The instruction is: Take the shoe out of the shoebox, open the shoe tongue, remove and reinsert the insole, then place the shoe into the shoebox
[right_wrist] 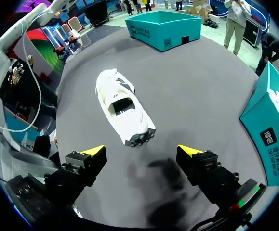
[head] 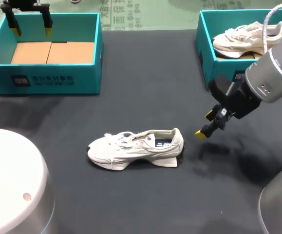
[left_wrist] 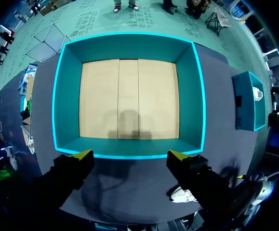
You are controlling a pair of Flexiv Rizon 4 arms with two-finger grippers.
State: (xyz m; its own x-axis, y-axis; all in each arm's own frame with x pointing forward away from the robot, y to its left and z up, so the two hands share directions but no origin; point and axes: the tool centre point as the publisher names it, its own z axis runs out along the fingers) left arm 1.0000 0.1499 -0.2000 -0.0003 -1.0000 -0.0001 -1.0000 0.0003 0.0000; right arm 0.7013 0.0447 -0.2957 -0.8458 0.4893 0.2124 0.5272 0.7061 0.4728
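The head camera looks down from high behind onto the whole tabletop [head: 145, 63]. The left wrist camera faces straight down into the empty box [left_wrist: 129, 144], close above it. The right wrist camera looks slantwise, low and near, at the heel of the shoe [right_wrist: 122, 103]. Both things also show in the head view.

Dark grey table [head: 145, 63], at its far right a teal box [head: 206, 53] holding a second pale shoe [head: 243, 39]

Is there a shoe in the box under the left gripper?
No, the box under the left gripper shows only its bare cardboard floor.
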